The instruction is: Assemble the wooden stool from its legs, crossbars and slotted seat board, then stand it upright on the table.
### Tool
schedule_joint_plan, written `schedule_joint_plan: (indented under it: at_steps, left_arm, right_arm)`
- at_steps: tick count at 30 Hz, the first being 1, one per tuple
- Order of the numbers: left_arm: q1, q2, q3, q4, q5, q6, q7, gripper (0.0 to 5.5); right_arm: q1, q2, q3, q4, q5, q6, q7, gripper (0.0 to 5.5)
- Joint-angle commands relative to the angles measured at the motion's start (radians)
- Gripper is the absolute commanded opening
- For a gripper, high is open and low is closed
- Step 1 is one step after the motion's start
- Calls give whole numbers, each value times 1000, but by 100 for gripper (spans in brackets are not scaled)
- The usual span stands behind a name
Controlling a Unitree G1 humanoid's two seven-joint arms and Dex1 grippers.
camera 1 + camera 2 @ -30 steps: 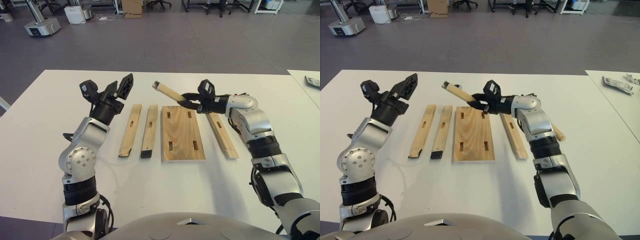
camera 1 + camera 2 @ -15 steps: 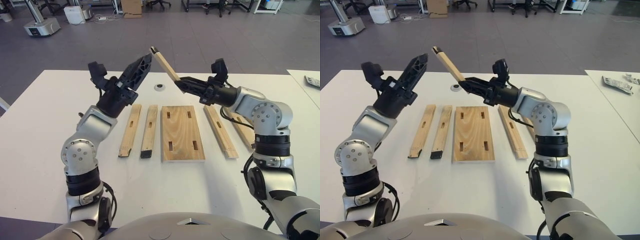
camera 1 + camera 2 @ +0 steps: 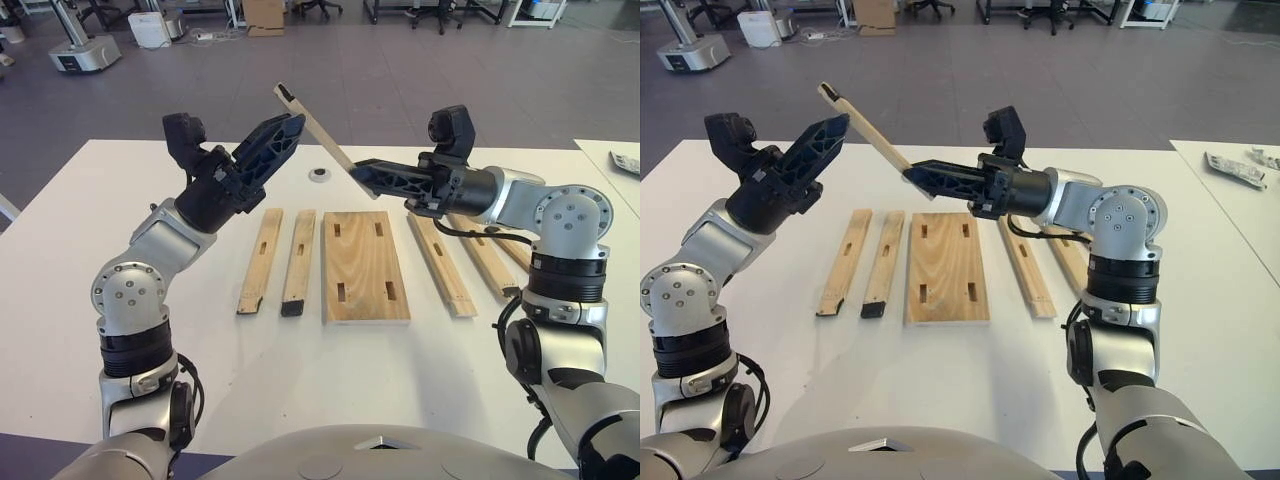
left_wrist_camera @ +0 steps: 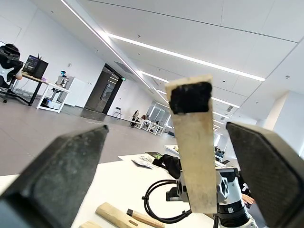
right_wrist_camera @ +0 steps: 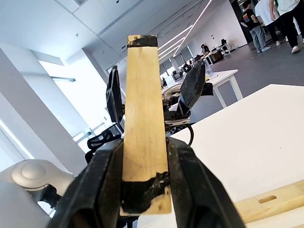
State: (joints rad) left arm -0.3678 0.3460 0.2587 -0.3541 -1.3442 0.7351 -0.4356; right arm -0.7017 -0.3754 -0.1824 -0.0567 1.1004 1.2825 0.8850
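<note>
While your right gripper (image 3: 362, 174) pinches the leg (image 3: 318, 138) by its lower end, the leg hangs in the air above the far part of the table (image 3: 90, 210). It slants up toward the far left. Its top end is capped in black.

Left gripper (image 3: 280, 140): raised, fingers spread wide, closed on nothing. In the left wrist view the leg's black-capped end stands between the two fingers (image 4: 59, 175), touching neither.

Right wrist view: both fingers (image 5: 107, 185) are pressed flat against the leg's sides, with a dark patch on the wood at the grip.

Flat on the table:
- The seat board (image 3: 365, 268) lies in the middle, long side running near to far. It has four slots, two at the far end and two nearer you.
- Two slotted bars lie just left of the board, side by side and apart from it: the outer bar (image 3: 261, 260) and the inner bar (image 3: 299, 258). The inner bar has a dark near end.
- A long piece (image 3: 444, 265) lies just right of the board. Another piece (image 3: 490, 262) lies beyond it, partly hidden under your right arm.
- A small white disc with a dark centre (image 3: 320, 175) sits far of the board, below the raised leg.
</note>
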Motion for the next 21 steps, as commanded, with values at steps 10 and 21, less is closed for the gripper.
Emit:
schedule_joint_plan:
  at_steps: [10, 21]
  left_arm:
    - [-10, 17, 3, -4, -136, 15, 11, 313]
    - [-6, 36, -7, -3, -167, 31, 5, 130]
  right_arm:
    - [34, -13, 38, -23, 20, -10, -6, 130]
    - [25, -25, 62, -39, 20, -18, 18, 130]
